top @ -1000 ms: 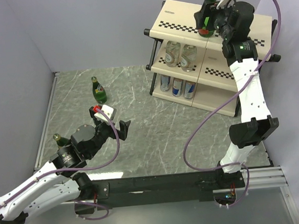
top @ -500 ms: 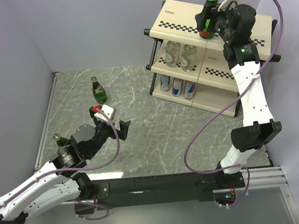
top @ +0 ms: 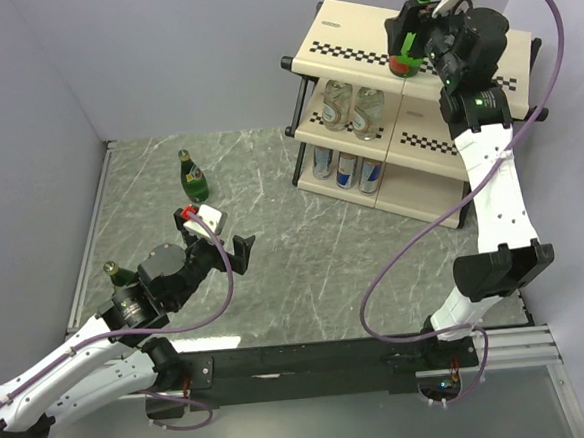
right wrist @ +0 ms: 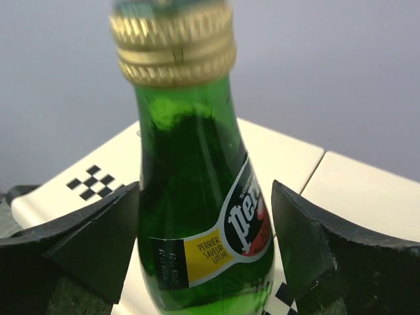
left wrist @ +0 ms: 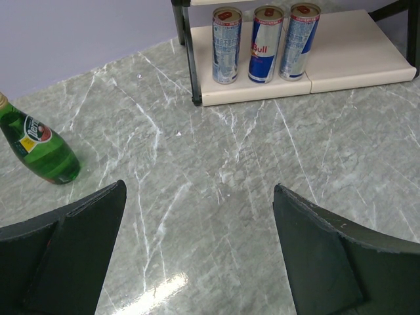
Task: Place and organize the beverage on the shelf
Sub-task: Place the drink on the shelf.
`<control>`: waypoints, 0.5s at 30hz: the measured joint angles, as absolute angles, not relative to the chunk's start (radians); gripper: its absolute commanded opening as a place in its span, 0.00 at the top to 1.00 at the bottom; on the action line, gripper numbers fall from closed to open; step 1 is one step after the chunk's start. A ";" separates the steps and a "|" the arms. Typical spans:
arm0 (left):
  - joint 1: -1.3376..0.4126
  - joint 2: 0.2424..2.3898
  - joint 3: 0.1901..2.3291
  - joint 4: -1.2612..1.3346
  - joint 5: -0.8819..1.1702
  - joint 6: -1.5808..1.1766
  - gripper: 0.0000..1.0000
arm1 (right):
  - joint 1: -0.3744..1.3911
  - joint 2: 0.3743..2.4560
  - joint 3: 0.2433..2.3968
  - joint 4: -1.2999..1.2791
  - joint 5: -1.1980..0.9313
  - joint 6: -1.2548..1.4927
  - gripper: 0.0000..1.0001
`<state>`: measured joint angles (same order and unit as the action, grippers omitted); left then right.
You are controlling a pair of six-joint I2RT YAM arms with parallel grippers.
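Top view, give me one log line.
right gripper around green bottle, upright on shelf top | left gripper open, empty

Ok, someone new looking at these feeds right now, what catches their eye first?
The green bottle upright on the top board of the shelf, flanked by the right claw. Next, three cans lined up on the bottom tier, and two more green bottles on the table near the open left claw.

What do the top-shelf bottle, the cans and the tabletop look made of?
Bottle: glossy green glass, see-through; ridged gold cap looks metal. Cans: likely aluminium, silvery sheen. Tabletop: polished grey marble look, white veins and glare; possibly printed.
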<state>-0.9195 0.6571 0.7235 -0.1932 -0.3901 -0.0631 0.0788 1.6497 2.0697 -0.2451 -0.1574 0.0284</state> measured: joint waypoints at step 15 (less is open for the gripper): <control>-0.920 0.656 0.723 -0.193 -0.390 -0.063 0.00 | 0.073 1.612 2.080 -0.210 -0.159 0.029 0.12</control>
<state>-0.9195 0.6563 0.7235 -0.1932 -0.3901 -0.0628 0.0727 1.6115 2.0804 -0.2104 -0.1589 0.0288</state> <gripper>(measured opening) 0.995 0.880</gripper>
